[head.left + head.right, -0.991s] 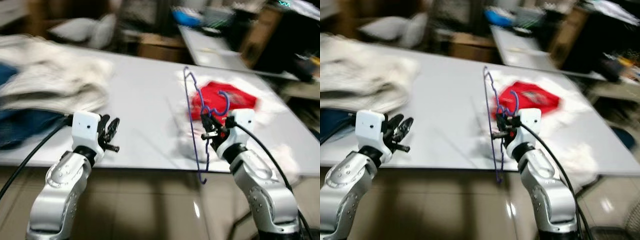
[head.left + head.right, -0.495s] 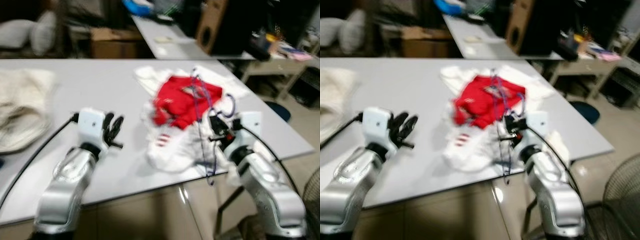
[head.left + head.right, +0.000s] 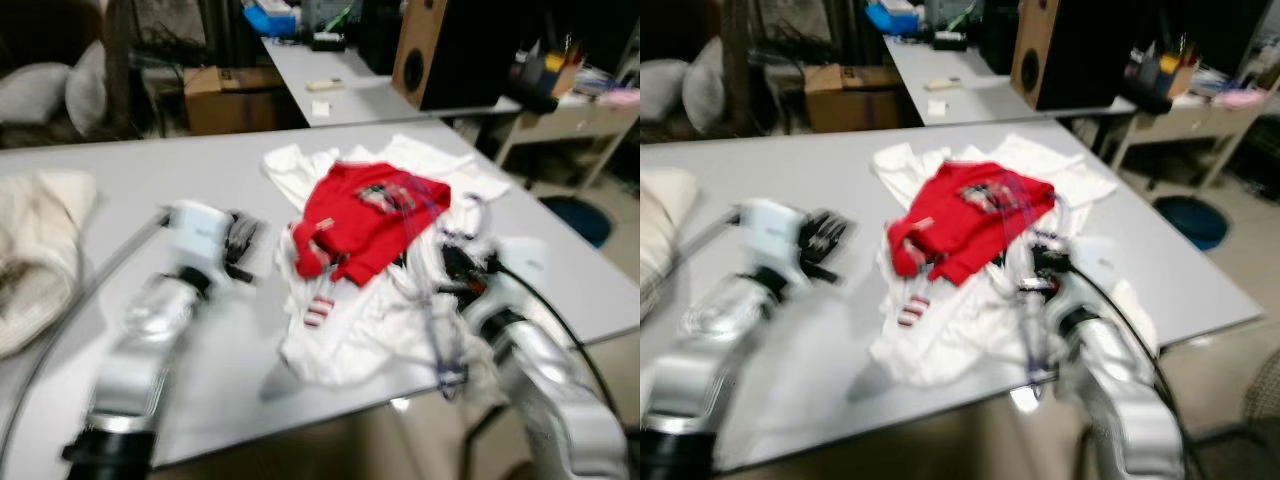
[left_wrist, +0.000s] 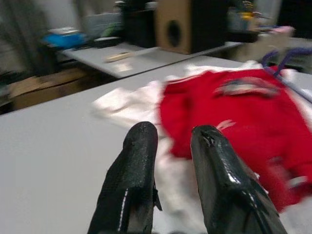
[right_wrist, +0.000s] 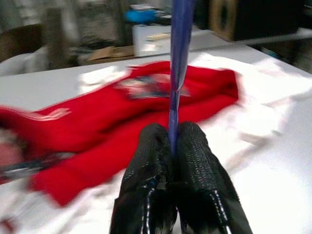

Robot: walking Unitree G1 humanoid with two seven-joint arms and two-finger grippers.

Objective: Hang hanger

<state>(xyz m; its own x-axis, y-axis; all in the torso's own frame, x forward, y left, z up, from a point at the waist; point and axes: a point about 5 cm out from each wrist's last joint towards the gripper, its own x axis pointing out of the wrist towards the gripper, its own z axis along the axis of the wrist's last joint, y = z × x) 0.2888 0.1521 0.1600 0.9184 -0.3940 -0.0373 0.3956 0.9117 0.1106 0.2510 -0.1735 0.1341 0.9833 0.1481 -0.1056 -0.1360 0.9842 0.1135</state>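
Observation:
A thin purple wire hanger [image 3: 441,300] stands roughly upright over the near right part of the grey table [image 3: 150,180], its hook [image 3: 472,204] out to the right. My right gripper [image 3: 456,272] is shut on its wire, and the right wrist view shows the purple rod [image 5: 178,58] pinched between the black fingers [image 5: 151,161]. A red garment [image 3: 375,210] lies on crumpled white clothes [image 3: 350,335] just beyond and left of that gripper. My left gripper [image 3: 240,245] hovers over bare table left of the clothes, slightly open with nothing in it [image 4: 173,134].
A beige cloth heap [image 3: 30,250] lies at the table's left end. Behind stand a second table [image 3: 340,90], a cardboard box [image 3: 225,95] and a wooden speaker [image 3: 450,50]. A small side table [image 3: 560,120] and a blue object on the floor [image 3: 570,215] are at right.
The camera has swung right, so the red and white clothes now sit mid-picture. My right gripper still grips the hanger. Both arms are blurred, now over the table.

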